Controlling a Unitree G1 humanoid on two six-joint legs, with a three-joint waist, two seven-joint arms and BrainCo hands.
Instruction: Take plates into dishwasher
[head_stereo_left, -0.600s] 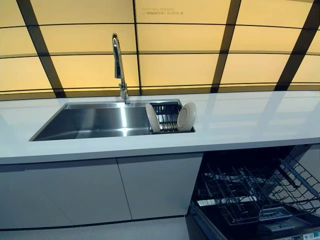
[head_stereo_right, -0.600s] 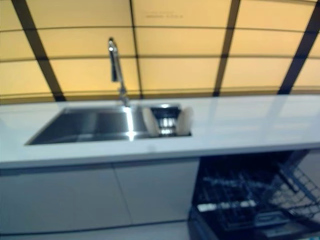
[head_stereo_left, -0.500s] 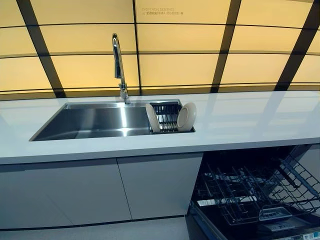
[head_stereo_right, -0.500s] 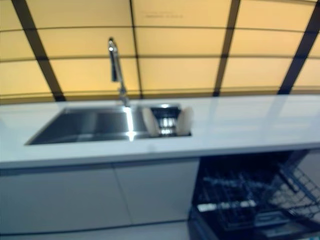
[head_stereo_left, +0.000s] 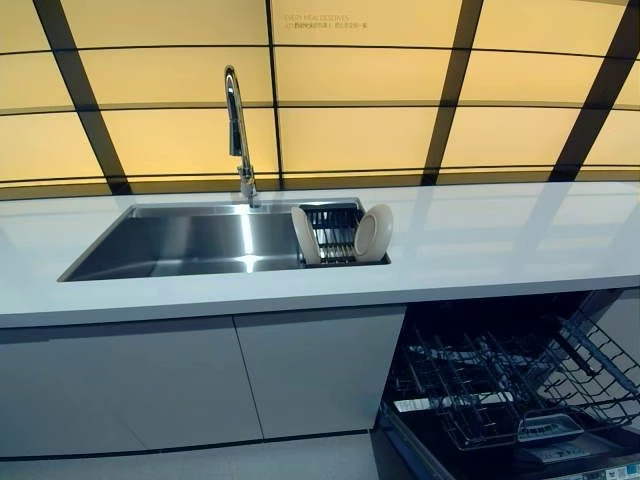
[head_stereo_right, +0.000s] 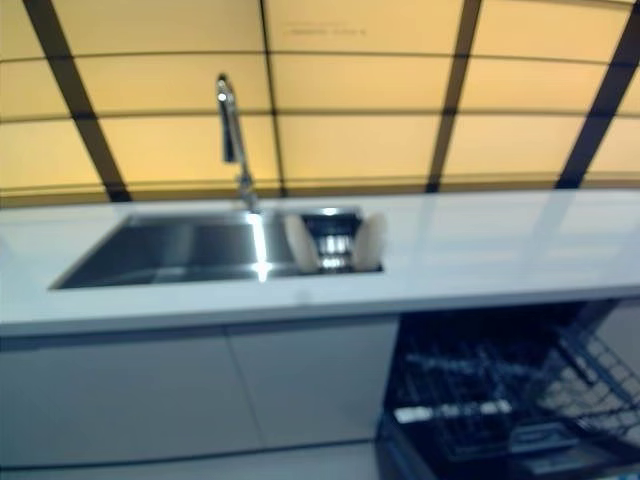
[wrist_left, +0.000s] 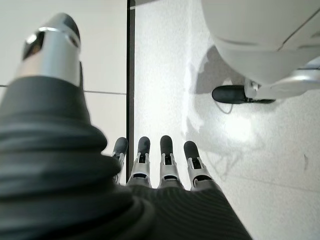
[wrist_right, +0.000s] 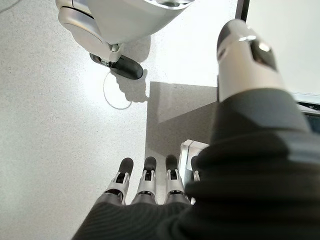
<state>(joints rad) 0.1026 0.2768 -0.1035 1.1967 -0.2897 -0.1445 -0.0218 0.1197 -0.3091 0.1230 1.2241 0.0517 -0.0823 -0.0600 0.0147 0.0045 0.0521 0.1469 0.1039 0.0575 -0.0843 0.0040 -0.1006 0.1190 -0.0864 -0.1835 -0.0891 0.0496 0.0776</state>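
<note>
I see two plates standing on edge in the dish rack (head_stereo_left: 333, 232) at the right end of the sink (head_stereo_left: 190, 243) — one plate (head_stereo_left: 305, 237) on the rack's left, the other plate (head_stereo_left: 373, 232) on its right. The open dishwasher (head_stereo_left: 510, 395) sits lower and to the right. My left hand (wrist_left: 160, 167) and right hand (wrist_right: 145, 187) both hang toward the floor, fingers straight, holding nothing — the plates lie well above them. I judge the right hand nearer the right-side plate.
</note>
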